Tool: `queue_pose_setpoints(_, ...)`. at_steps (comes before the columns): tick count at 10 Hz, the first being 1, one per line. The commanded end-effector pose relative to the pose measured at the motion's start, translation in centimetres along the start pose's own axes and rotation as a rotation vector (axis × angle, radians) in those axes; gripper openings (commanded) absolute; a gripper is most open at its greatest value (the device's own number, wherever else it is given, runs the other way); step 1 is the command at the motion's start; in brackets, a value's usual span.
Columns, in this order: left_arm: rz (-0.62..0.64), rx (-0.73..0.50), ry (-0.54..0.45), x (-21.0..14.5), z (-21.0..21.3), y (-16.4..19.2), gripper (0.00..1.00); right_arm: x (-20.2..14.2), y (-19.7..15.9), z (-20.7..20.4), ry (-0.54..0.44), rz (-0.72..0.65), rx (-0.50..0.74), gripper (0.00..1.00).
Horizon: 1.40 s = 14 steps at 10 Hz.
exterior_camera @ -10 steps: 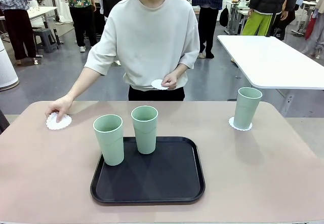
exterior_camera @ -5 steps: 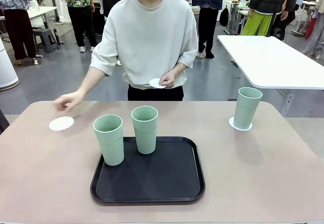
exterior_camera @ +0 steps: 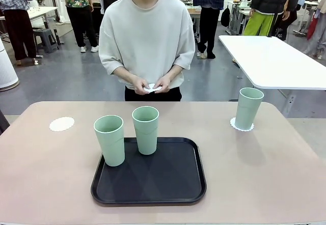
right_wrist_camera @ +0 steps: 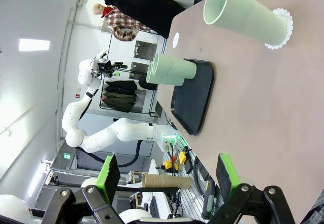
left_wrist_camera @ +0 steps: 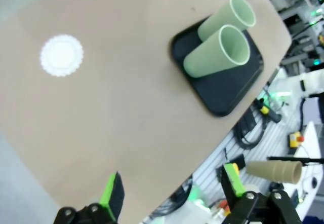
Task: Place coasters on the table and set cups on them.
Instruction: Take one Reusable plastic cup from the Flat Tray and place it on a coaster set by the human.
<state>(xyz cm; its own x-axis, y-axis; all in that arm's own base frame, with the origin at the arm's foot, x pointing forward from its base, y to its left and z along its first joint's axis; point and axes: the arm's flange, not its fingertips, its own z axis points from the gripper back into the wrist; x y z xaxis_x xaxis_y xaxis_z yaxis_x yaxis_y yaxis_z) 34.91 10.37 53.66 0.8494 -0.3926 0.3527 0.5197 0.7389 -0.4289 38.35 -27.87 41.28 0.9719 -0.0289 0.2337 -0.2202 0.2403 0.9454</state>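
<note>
Frankly, I judged the cups [exterior_camera: 145, 130] easy to lift but quick to tip. They were tall, light matte plastic tapering to a narrow foot, so I would have pinched one across the body a little above mid-height, where the widening wall should resist sliding down through the pads. The coasters [exterior_camera: 61, 123] looked thin and papery, lying flush on the table [exterior_camera: 275, 174], so I thought them poor prey for two fingers and better left to the person. Both arms hung idle: the left gripper [left_wrist_camera: 172, 188] had its fingers wide apart with nothing between them, and the right gripper [right_wrist_camera: 167, 176] stood just as open and empty. From the front, the right-hand cup [exterior_camera: 248, 108] stood on a covered coaster [exterior_camera: 241, 125] near the far right edge. The near cup [exterior_camera: 109, 139] sat at the left rim of the black tray [exterior_camera: 153, 184], with the far cup beside it on the tray. The bare coaster lay at the far left, well apart from both. That front view also gave me the person's hands [exterior_camera: 136, 85] holding the last coaster [exterior_camera: 152, 88] at the waist. The left wrist view added the bare coaster's full scalloped outline from above. The right wrist view added the lace edge showing past the right-hand cup's foot.
</note>
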Motion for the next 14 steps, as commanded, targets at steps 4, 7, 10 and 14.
queue_pose_setpoints(4, -0.010, 0.328, 0.055, 1.8, 0.5, 1.2, 1.00, -0.2, 0.0, -0.2, -0.003, -0.009, -0.003, 1.00)
queue_pose_setpoints(7, -0.295, 0.613, 0.148, 5.5, 1.0, -1.4, 1.00, -0.2, 0.0, -0.2, -0.003, -0.009, -0.003, 1.00)
queue_pose_setpoints(10, -0.445, 0.596, 0.226, 6.7, -0.6, -4.3, 1.00, -0.2, 0.0, -0.2, -0.003, -0.009, -0.003, 1.00)
queue_pose_setpoints(14, -0.448, 0.566, 0.226, 7.5, -1.0, -4.8, 1.00, -0.2, 0.0, -0.2, -0.003, -0.009, -0.003, 1.00)
